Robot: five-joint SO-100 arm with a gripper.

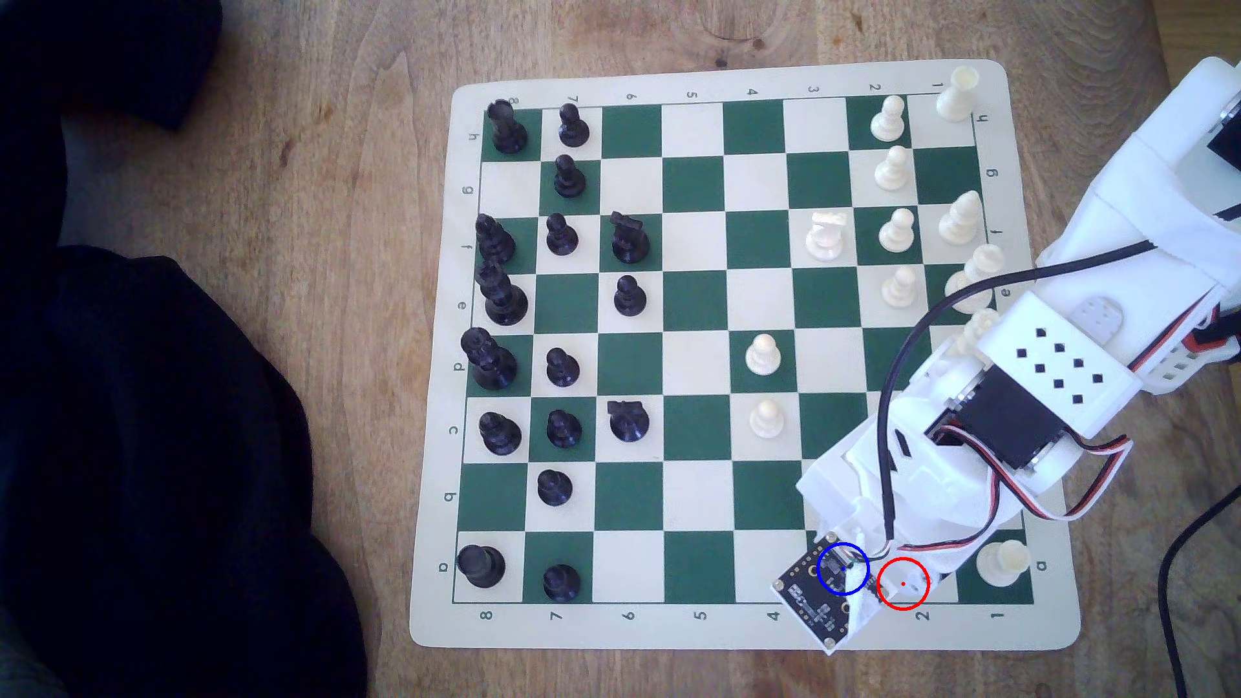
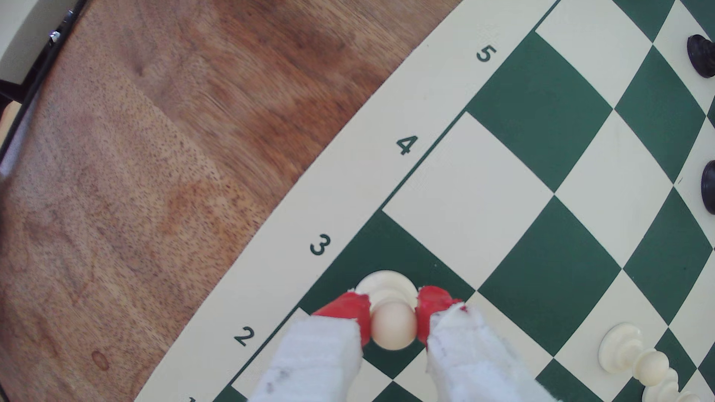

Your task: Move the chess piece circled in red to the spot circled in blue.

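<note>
The cream-white pawn [image 2: 394, 326] sits between the red-tipped fingers [image 2: 354, 309] of my gripper [image 2: 394, 309], which is shut on its ball head. Its round base [image 2: 383, 282] is over the dark green square [image 2: 387, 247] beside the numeral 3, at the board's edge row. I cannot tell whether the base touches the board. In the exterior view the arm's wrist camera board [image 1: 809, 601] covers the pawn and the square. The blue ring [image 1: 843, 569] is drawn over that board. The red ring [image 1: 903, 584] lies on the cream square to its right, partly under the arm.
A white rook [image 1: 1000, 560] stands on the corner square to the exterior view's right of the red ring. White pawns [image 1: 765, 419] stand two rows up the board. Another white piece [image 2: 621, 348] lies close to the fingers. The board's border and bare wooden table [image 2: 154, 193] are just beyond.
</note>
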